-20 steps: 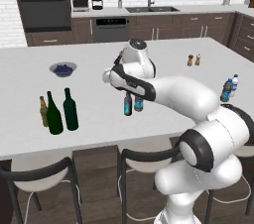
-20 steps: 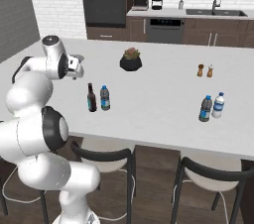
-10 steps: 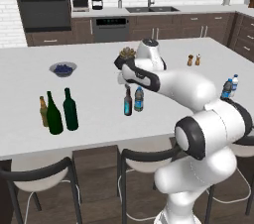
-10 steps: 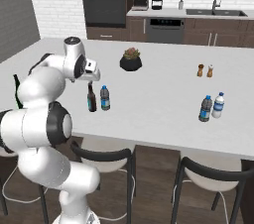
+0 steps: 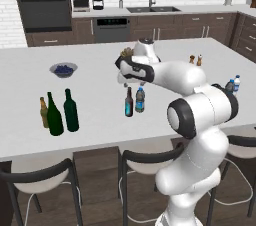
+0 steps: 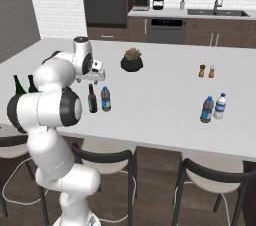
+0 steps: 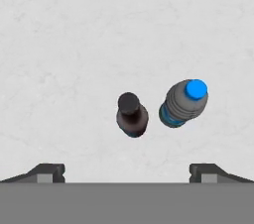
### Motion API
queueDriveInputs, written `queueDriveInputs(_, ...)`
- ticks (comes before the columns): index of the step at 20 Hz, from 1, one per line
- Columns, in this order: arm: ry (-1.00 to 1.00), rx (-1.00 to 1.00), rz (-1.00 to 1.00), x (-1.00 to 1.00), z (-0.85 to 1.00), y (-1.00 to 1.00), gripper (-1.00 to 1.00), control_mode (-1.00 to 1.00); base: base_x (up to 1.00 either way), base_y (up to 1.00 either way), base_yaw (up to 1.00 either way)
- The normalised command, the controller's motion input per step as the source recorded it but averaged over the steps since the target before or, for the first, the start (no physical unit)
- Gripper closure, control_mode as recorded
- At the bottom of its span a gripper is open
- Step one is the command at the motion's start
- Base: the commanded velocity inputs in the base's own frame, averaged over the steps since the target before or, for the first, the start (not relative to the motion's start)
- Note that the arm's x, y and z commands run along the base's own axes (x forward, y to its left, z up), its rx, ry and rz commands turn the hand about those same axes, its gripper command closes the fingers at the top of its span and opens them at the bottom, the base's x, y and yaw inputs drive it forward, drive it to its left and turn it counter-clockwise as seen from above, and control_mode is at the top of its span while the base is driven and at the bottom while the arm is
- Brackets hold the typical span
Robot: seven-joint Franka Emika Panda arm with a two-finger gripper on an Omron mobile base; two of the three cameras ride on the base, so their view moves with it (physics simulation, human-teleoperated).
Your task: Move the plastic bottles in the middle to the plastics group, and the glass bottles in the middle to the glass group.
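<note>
We see our tool (image 7: 127, 171) hanging spread wide and empty above the table (image 7: 74, 44). Directly below stand the short dark bottle (image 7: 132, 114) and the small plastic bottle (image 7: 182, 103), just beside each other mid-table.

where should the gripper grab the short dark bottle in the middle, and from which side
Grip the short dark bottle around its narrow neck, coming straight down from above. It stands upright, and the open gripper already looks down on its cap. The plastic water bottle stands close on one side, so set the fingers across the other axis, clear of it.
</note>
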Motion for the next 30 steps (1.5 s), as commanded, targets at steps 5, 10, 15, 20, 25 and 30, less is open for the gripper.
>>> queueDriveInputs(5,0.00,-0.06,0.00,0.19,-0.39,0.17,-1.00,-1.00,0.00,0.00,0.00)
queueDriveInputs(10,0.00,-0.09,0.00,0.33,-0.31,0.03,-1.00,-1.00,0.00,0.00,0.00)
queueDriveInputs(15,0.00,-0.06,0.00,0.20,-0.13,-0.06,-1.00,-1.00,0.00,0.00,0.00)
queueDriveInputs(20,0.00,0.00,0.00,0.11,-0.14,-0.02,-1.00,-1.00,0.00,0.00,0.00)
queueDriveInputs(25,0.00,0.00,0.00,0.06,-0.15,-0.02,-1.00,-1.00,0.00,0.00,0.00)
queueDriveInputs(30,0.00,0.00,0.00,0.05,-0.11,-0.01,-1.00,-1.00,0.00,0.00,0.00)
